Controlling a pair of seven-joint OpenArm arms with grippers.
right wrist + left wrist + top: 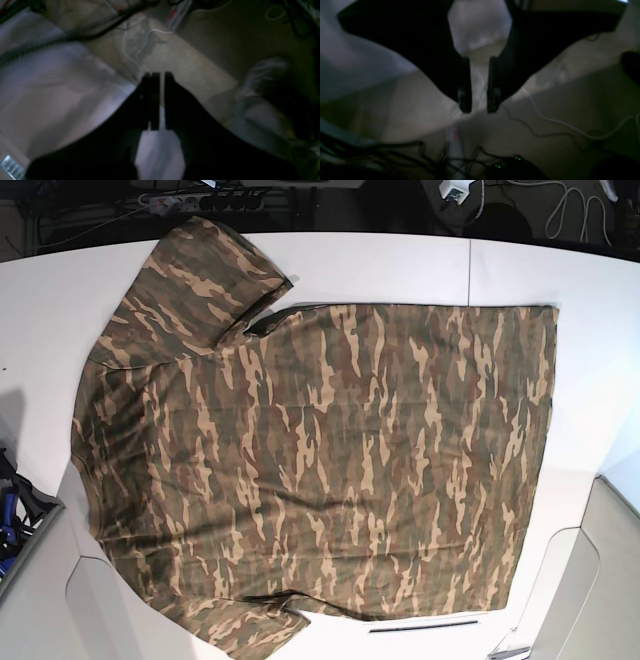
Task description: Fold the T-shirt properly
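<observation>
Both wrist views are dim and blurred, so little in them reads clearly beyond pale surfaces and a tangle of cables point(540, 135) low in the left wrist frame. Neither arm shows in the base view at all. The white table point(40, 310) runs off every edge of that frame but the top. The T-shirt point(330, 460) fills most of it, lying flat and spread out, unfolded, its camouflage of brown, tan and dark olive streaks running top to bottom. One sleeve point(205, 275) reaches toward the upper left; the other point(245, 625) is cut off at the bottom edge. The left gripper point(479, 108) hangs with its jaws a little apart, nothing between them. The right gripper point(158, 75) looks nearly closed, probably empty, only a thin slit showing.
</observation>
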